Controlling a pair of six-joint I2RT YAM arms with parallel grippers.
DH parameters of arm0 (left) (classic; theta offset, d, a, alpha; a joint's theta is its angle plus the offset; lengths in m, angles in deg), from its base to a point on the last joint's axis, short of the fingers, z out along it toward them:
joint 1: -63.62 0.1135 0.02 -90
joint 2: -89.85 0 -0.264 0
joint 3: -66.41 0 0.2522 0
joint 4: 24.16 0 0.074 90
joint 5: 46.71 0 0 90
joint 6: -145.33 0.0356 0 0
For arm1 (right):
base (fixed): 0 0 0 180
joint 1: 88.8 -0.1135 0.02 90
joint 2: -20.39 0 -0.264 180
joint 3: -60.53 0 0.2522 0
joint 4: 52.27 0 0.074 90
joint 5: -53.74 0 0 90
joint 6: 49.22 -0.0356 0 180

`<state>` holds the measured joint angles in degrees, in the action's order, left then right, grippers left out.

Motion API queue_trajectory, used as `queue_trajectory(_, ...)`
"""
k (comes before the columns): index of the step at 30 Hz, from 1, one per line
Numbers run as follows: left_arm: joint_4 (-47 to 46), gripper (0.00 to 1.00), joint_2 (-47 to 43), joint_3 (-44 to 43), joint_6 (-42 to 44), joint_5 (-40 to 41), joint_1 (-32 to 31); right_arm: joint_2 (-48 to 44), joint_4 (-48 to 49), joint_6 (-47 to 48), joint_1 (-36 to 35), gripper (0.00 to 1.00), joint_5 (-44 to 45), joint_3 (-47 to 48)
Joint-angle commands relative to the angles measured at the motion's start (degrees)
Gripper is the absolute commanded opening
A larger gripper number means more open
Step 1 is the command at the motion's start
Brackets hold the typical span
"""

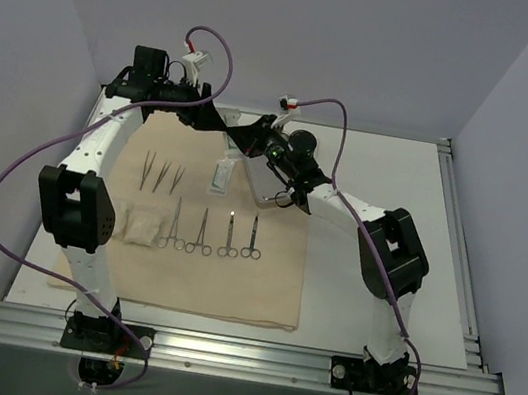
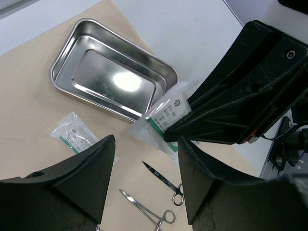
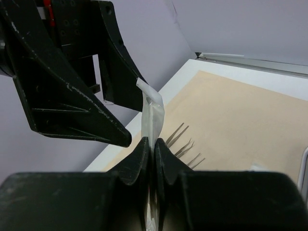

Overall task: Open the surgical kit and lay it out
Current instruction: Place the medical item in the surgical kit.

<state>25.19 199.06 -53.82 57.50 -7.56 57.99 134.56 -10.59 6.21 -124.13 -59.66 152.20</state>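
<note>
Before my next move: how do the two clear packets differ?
The held packet is pinched in the shut right gripper, lifted; the loose packet lies flat on the beige cloth. From the left wrist, the held packet overlaps the steel tray's corner; the loose packet does not. Both carry green print.

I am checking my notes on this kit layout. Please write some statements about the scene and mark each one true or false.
1. The right claw is shut on a clear packet. True.
2. The steel tray holds the scissors. False: the tray is empty, and the scissors lie on the cloth.
3. The left claw is open. True.
4. Both packets lie on the cloth. False: only the second packet lies there. The other is held up by the right claw.
</note>
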Motion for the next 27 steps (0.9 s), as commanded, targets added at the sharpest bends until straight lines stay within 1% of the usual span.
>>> queue_trajectory(1,-3.9,0.63,0.0,-1.5,-1.5,-2.1,0.8,-0.1,5.0,-0.9,-0.7,0.0,-2.4,2.8)
queue_trajectory(4,-4.3,0.63,0.0,-1.4,-2.3,-2.1,0.9,0.3,5.2,-1.1,-1.0,0.0,-2.9,3.2)
queue_trajectory(7,-4.6,0.61,-0.1,-1.2,-3.3,-2.4,0.9,0.7,5.6,-1.6,-1.1,0.0,-3.3,3.5)
queue_trajectory(14,-6.1,0.49,0.0,-0.7,-5.3,-3.3,1.4,2.0,5.7,-2.6,-1.1,0.0,-4.5,4.4)
queue_trajectory(15,-6.2,0.45,0.0,-0.7,-5.5,-3.3,1.6,2.2,5.7,-2.8,-1.1,0.0,-4.6,4.5)
queue_trajectory(18,-6.9,0.41,0.0,-0.3,-6.0,-3.6,1.8,2.6,6.5,-3.7,-1.1,0.0,-5.1,4.6)
queue_trajectory(19,-7.0,0.35,0.0,0.0,-6.1,-3.6,1.8,2.7,6.6,-3.8,-1.1,0.0,-5.1,4.6)
queue_trajectory(21,-7.0,0.28,-0.2,0.2,-6.0,-3.7,1.8,2.8,6.7,-3.8,-1.1,0.0,-5.0,4.9)
queue_trajectory(22,-7.0,0.21,-0.2,0.5,-5.9,-3.7,1.8,2.9,6.4,-3.8,-1.1,0.0,-5.0,4.9)
queue_trajectory(24,-7.0,0.15,-0.5,0.9,-5.3,-3.8,1.8,3.0,5.9,-3.7,-1.1,0.0,-4.9,5.4)
queue_trajectory(25,-6.8,0.1,-0.5,1.2,-5.2,-3.7,1.9,3.3,5.2,-3.6,-1.1,0.0,-5.0,5.7)
queue_trajectory(27,-6.2,0.04,-0.5,1.3,-4.1,-2.9,1.9,3.7,4.6,-3.6,-1.1,0.0,-5.3,6.4)
